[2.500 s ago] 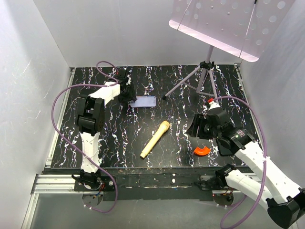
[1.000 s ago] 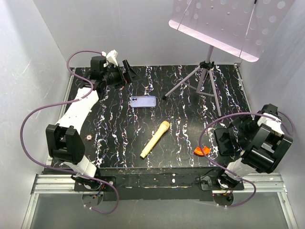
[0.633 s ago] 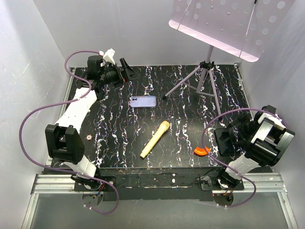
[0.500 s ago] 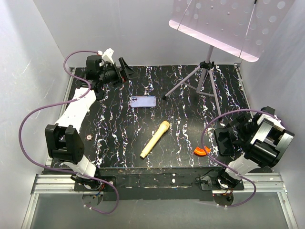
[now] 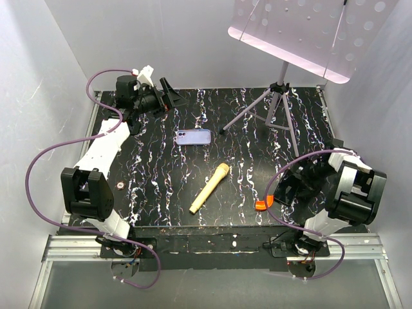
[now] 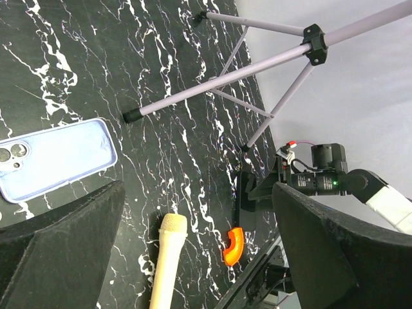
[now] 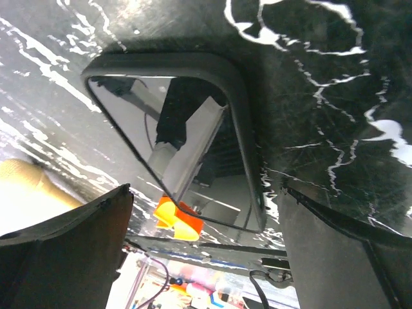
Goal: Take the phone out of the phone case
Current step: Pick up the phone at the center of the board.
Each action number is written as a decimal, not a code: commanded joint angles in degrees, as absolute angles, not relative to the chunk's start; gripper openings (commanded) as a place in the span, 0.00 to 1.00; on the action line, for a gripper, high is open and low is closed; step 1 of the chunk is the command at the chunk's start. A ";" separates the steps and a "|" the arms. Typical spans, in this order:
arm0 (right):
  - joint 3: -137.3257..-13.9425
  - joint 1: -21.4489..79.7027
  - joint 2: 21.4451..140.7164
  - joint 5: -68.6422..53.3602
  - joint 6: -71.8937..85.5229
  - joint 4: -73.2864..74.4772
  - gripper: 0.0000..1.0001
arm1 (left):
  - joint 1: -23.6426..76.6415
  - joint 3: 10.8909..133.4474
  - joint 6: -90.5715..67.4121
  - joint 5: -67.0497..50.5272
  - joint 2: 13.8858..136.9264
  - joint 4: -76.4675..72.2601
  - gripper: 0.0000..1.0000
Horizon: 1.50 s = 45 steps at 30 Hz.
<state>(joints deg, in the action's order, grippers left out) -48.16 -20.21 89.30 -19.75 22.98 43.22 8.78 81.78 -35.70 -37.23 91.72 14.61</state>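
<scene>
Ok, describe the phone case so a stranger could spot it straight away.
Find the music stand at the far right of the black marbled table; its left tripod foot ends just beside the case. It lies flat, a pale purple rounded rectangle with a camera cutout; the microphone nearer the arms is a yellow stick.

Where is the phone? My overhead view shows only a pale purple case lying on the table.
Observer: The right wrist camera shows the phone, a glossy black slab lying flat on the table just below the right gripper.
Operator: Is that claw gripping it?
Observer: No. Its fingers stand wide apart, not closed on the phone.
Operator: And the other claw?
Observer: The left wrist camera shows the left gripper open and empty, with the phone case lying open side up beyond it.
</scene>
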 commanded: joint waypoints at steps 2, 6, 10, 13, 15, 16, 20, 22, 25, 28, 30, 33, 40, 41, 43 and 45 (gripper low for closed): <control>-52.38 -17.94 91.23 -8.46 23.30 48.51 0.98 | 8.35 81.39 -35.95 -38.93 91.84 13.45 0.98; -53.44 -14.86 91.14 -6.24 23.11 49.39 0.98 | 8.26 81.21 -36.30 -39.29 92.02 12.92 0.98; -54.93 -13.19 92.37 -7.47 24.34 49.57 0.98 | 8.09 80.86 -36.91 -39.55 92.11 12.31 0.98; -56.42 -11.34 93.51 -6.51 25.48 50.01 0.98 | 7.91 80.77 -36.91 -39.55 92.20 12.30 0.98; -57.13 -10.38 94.65 -7.12 25.66 49.75 0.98 | 7.82 80.77 -36.83 -39.64 92.11 12.22 0.98; -57.56 -9.76 95.35 -7.12 25.84 49.83 0.98 | 7.82 80.77 -37.00 -39.64 92.20 12.22 0.98; -59.32 -7.39 98.61 -5.19 26.54 50.80 0.98 | 7.73 80.77 -37.00 -39.73 92.20 12.22 0.98; -59.68 -6.51 100.01 -2.91 27.59 51.67 0.97 | 7.65 80.68 -36.91 -39.64 92.28 12.22 0.98; -59.24 -6.33 102.30 -0.71 28.21 52.21 0.87 | 7.56 80.77 -36.91 -39.64 92.37 12.22 0.98; -58.27 -6.33 103.44 -0.27 28.13 51.68 0.69 | 7.38 80.68 -37.09 -39.81 92.55 12.13 0.98; -57.48 -6.33 103.62 -0.35 27.86 50.72 0.57 | 7.30 80.68 -37.09 -39.81 92.46 12.04 0.98; -56.52 -6.33 102.14 2.37 27.34 48.87 0.42 | 7.29 80.68 -36.83 -39.73 92.72 12.04 0.98; -58.44 -6.33 92.48 12.91 27.51 51.24 0.01 | 7.21 80.33 -36.21 -38.58 94.83 12.30 0.98; -58.53 -6.33 90.55 14.22 27.68 51.50 0.01 | 7.21 80.42 -36.30 -38.58 95.27 12.30 0.98; -58.45 -6.24 86.68 15.20 27.86 50.98 0.01 | 7.29 80.33 -36.39 -38.67 95.97 12.22 0.98; -57.66 -6.33 82.99 14.68 27.69 49.49 0.01 | 7.29 80.16 -36.04 -38.32 96.59 12.30 0.98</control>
